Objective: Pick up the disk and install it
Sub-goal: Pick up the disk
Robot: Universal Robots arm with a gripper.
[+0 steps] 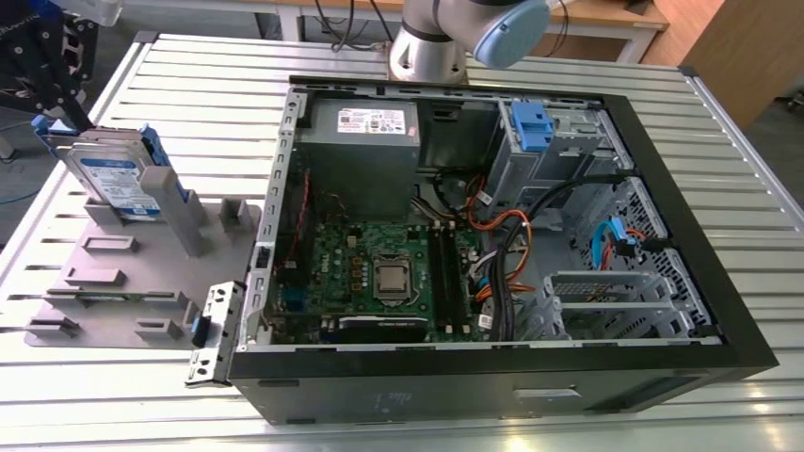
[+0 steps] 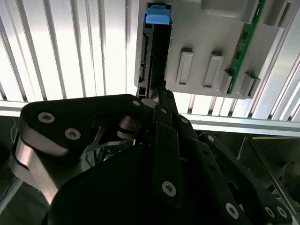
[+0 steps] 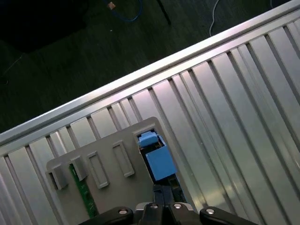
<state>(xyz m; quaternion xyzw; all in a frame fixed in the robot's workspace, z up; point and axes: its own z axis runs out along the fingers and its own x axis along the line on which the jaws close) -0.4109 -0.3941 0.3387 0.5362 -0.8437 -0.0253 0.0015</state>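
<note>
Closest to us, in the second wrist view, is the gripper (image 2: 160, 93): black linkage bars w/ silver pivots, narrowing to a tip right at the near edge of the disk (image 2: 151, 56). Whether it is clamped on the disk or only up against it, we can't tell (the tip and the disk's dark edge run together). The disk stands on edge on a grey fixture (image 2: 206, 61), w/ its blue carrier frame (image 2: 157, 16) showing at the far end. A green circuit board (image 2: 246, 42) sits in another slot of the same fixture.

In the exterior view we see the disk upright at the far corner of the fixture, on the exterior view's left. The fixture lies just beside the PC case (image 1: 477, 381), which sits open at centre. Inside it are the motherboard (image 1: 377, 264), a grey power supply (image 1: 364, 141) w/ a white sticker, and a drive bay (image 1: 534, 132) w/ a blue tab. The arm (image 1: 440, 47) rises behind the case.

Surface: a table (image 1: 188, 75) of ribbed aluminium slats, bright w/ glare, carrying the fixture and the case. Room: in the first wrist view there is a dark floor (image 3: 70, 47) beyond the table's edge, w/ a blue cable (image 3: 126, 14) lying on it. In the exterior view a wooden bench (image 1: 603, 14) stands behind the table.
</note>
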